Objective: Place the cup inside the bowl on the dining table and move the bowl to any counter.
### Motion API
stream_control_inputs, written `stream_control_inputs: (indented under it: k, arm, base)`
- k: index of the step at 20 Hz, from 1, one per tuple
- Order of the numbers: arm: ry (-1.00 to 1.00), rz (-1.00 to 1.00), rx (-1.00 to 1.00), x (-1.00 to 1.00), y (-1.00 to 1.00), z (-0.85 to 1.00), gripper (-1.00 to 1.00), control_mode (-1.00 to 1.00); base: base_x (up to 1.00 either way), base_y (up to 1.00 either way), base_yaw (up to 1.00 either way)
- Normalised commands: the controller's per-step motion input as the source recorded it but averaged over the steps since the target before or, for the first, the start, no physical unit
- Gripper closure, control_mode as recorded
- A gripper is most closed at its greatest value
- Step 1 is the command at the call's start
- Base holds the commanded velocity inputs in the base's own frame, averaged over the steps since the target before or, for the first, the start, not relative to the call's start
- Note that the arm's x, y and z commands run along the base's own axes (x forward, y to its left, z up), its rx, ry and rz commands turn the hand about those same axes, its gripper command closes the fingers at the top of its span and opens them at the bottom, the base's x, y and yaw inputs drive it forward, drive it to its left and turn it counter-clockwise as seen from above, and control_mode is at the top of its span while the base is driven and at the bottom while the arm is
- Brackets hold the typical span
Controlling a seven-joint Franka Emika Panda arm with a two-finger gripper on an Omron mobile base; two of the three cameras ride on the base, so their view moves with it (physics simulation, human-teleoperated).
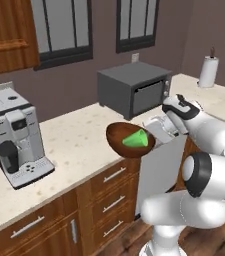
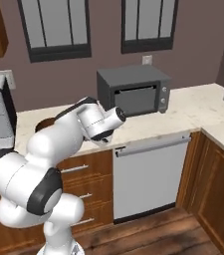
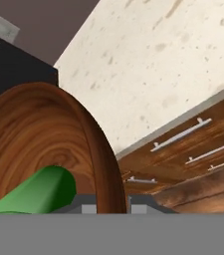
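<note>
The bowl (image 1: 126, 137), rim gripped by the tool (image 3: 106, 201), is held tilted above the tabletop (image 1: 79, 142) edge. It should be levelled before lowering, lest the cup (image 1: 138, 138) slides out.

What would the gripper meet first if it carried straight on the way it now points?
Probably the counter top: the gripper, shut on the bowl rim, faces it beyond the bowl, though depth is unclear.

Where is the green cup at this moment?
The cup lies tilted inside the bowl, held above the counter edge, between coffee machine and toaster oven.
</note>
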Motion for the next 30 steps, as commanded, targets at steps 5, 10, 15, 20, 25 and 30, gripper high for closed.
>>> stream_control_inputs:
  k: [5,10,15,20,25,30]
  arm:
    - [0.0,0.0,0.0,0.0,0.0,0.0,1.0,1.0]
    - [0.0,0.0,0.0,0.0,0.0,0.0,1.0,1.0]
    - [0.0,0.0,0.0,0.0,0.0,0.0,1.0,1.0]
    - [0.0,0.0,0.0,0.0,0.0,0.0,1.0,1.0]
    - [0.0,0.0,0.0,0.0,0.0,0.0,1.0,1.0]
    - [0.0,0.0,0.0,0.0,0.0,0.0,1.0,1.0]
  base:
    - [0.06,0.0,0.39]
    - [0.27,-0.06,0.37]
    - [0.73,-0.49,0.32]
    - [0.57,-0.59,0.29]
    - [0.13,-0.3,0.14]
    - [0.38,0.0,0.0]
